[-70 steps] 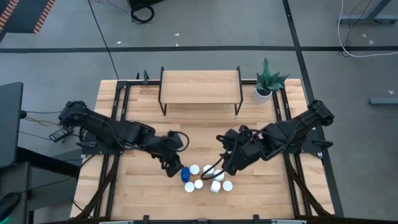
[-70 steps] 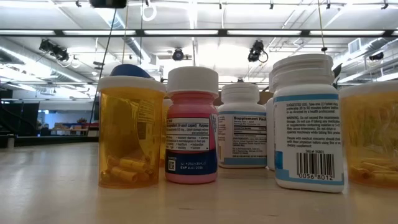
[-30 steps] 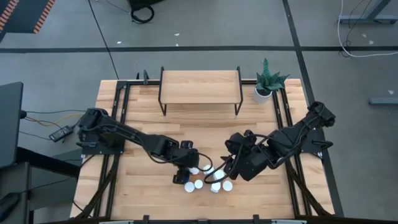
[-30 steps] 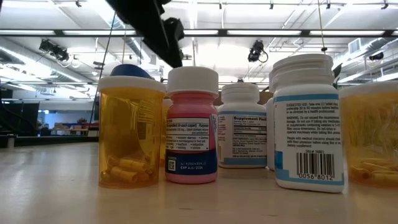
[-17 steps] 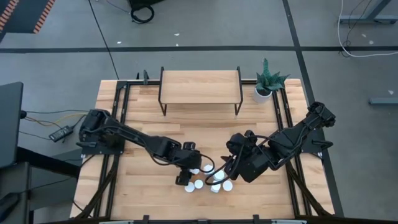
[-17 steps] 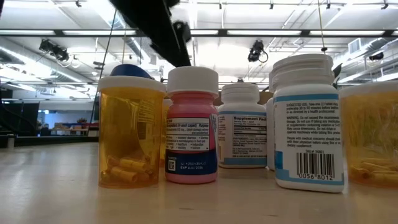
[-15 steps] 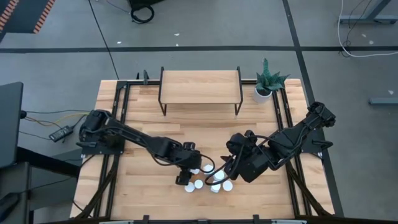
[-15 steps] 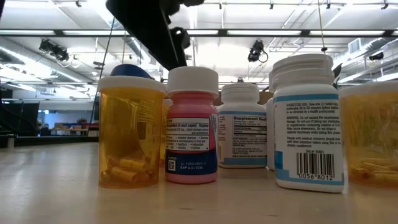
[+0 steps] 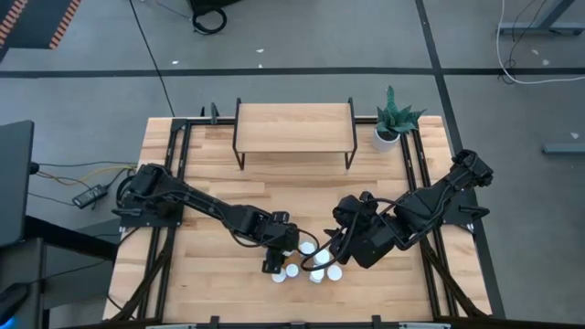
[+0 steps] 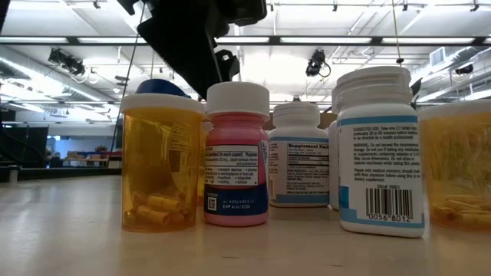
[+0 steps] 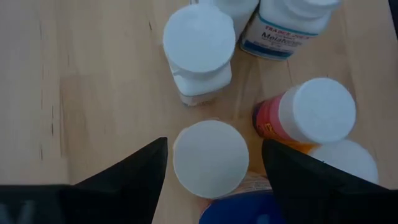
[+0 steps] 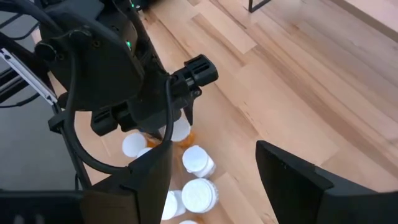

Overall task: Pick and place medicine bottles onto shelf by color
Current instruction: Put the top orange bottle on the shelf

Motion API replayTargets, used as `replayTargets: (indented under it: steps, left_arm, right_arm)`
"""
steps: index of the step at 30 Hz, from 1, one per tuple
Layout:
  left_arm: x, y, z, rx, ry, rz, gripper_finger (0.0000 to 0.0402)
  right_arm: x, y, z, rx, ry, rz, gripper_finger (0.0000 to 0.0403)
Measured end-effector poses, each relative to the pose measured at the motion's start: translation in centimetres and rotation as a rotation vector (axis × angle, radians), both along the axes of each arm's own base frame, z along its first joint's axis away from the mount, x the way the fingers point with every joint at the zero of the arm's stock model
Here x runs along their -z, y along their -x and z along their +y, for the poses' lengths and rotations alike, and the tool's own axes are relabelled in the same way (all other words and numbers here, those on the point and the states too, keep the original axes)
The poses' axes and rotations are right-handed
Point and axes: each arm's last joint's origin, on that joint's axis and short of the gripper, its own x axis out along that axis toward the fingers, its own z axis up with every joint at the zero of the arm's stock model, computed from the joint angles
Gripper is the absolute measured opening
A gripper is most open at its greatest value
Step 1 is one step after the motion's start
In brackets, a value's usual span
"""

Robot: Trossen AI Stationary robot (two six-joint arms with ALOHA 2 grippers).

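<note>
Medicine bottles [image 9: 306, 263] clustered on table [image 9: 210, 183] near its front edge, approx mid-width, all upright, caps up, long axes vertical. Low view, front row: orange-body bottle [image 10: 162, 162] w/ white cap, capsules visible inside; just beside it a pink bottle [image 10: 237, 153], white cap, label w/ barcode and "EXP" line, rest too small to read. Behind: white bottle [image 10: 298, 155] marked "Supplement Facts". Closer to the low camera, a big white bottle [image 10: 380, 149], barcode w/ digits "0056 8012", fine print unreadable. Second orange bottle [image 10: 459, 165] cut by frame edge. Blue cap [image 10: 157, 87] peeks from behind first orange one. Left wrist view: label fragment "Melatonin" on a white bottle [image 11: 288, 23].

Left claw [image 9: 277, 259] directly over cluster's left side, fingers spread, straddling a white-capped bottle [image 11: 211, 158] w/o touching; nothing grasped. Its dark body blocks part of the cluster from above. Right claw [image 9: 331, 257] at cluster's right side, fingers apart, holding nothing.

Shelf [image 9: 293, 127] at table's far edge, well apart from bottles, bare top. Potted plant [image 9: 393, 118] just beside shelf's right end.
</note>
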Motion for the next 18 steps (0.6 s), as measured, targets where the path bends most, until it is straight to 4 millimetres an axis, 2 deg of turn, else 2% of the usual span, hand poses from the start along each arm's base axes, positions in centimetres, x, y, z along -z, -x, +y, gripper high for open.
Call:
replayTargets:
  steps: [7,18]
  left_arm:
    - [1.5,-0.2,-0.3,0.019,-0.006,0.047,0.0269]
    - [1.5,-0.2,-0.2,0.019,-0.017,0.046,0.0261]
  right_arm:
    - [0.0,0.0,0.0,-0.001,0.009,-0.002,0.0239]
    - [0.0,0.0,0.0,0.001,0.006,-0.005,0.0239]
